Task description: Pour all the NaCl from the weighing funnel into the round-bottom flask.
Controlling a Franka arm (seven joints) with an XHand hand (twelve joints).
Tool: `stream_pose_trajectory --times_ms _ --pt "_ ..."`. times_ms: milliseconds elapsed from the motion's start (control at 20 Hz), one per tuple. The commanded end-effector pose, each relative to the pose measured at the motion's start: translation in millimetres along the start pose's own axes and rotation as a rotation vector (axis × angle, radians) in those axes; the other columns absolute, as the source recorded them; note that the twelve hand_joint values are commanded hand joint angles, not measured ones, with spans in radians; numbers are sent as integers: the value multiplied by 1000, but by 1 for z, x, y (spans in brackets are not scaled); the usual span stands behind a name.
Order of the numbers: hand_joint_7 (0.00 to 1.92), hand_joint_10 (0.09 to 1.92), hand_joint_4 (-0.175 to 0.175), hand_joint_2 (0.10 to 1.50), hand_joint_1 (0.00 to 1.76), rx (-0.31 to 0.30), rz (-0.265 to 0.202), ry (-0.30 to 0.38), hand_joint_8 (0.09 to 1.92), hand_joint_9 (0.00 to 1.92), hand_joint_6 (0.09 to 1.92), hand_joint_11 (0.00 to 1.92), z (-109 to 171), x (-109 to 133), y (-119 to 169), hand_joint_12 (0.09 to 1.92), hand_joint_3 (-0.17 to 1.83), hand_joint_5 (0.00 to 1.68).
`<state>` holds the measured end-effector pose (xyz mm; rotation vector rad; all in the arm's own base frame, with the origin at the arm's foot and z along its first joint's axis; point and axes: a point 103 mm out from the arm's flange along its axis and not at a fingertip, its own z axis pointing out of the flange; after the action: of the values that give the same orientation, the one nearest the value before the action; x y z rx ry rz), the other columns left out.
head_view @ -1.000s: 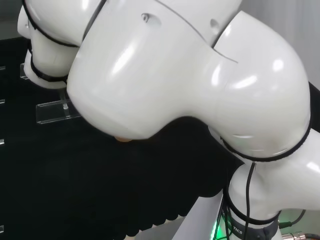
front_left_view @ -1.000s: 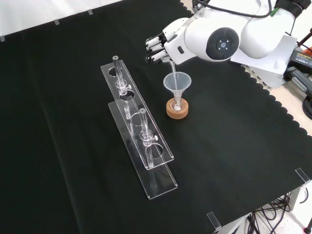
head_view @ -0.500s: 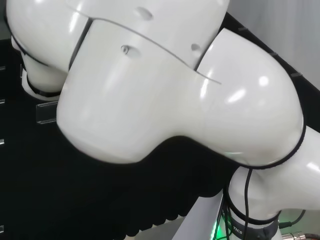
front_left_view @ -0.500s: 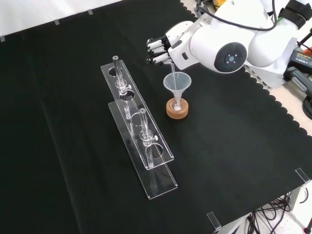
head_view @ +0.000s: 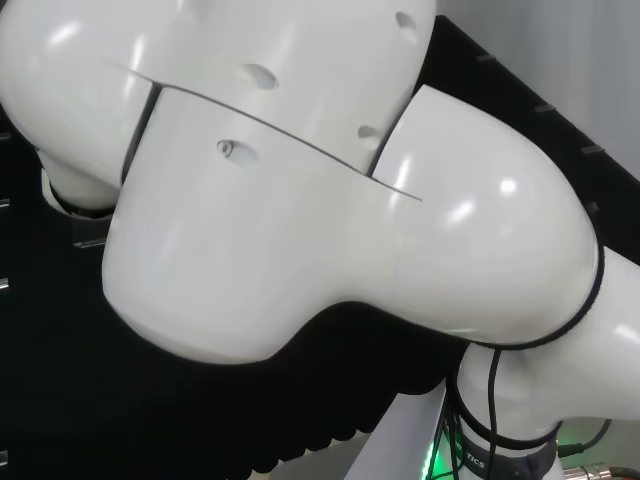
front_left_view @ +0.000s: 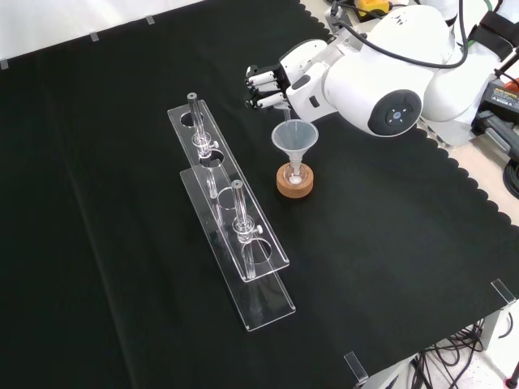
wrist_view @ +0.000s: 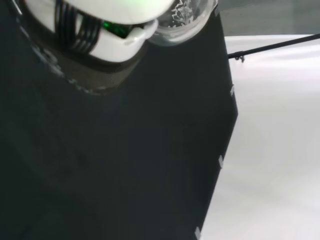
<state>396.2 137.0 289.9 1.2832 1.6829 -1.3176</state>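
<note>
In the front view, the weighing funnel [front_left_view: 285,118] is held tilted in the curled fingers of the robot hand [front_left_view: 272,83], its narrow end pointed down at the clear funnel [front_left_view: 294,139] just below. That funnel is seated in the round-bottom flask [front_left_view: 295,173], which is set on a cork ring [front_left_view: 294,183] on the black-clothed tabletop [front_left_view: 405,227]. A clear rack [front_left_view: 231,215] is placed to the left.

Round-bottom flask [front_left_view: 295,173] glass too faint to make out; arm link [front_left_view: 388,81] hides wrist.
</note>
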Motion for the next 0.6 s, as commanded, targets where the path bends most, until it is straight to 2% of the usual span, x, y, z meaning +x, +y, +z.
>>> stream_pose_trajectory --times_ms 50,150,600 --pt "549 357 175 657 1117 -7 6 -56 633 907 665 745 -6 0 -1 1099 650 1277" --pt "549 357 175 657 1117 -7 6 -93 633 907 665 744 -9 2 -2 1099 650 1277" --pt "547 356 175 657 1117 -14 10 -99 633 907 667 746 -15 2 -3 1098 651 1276"
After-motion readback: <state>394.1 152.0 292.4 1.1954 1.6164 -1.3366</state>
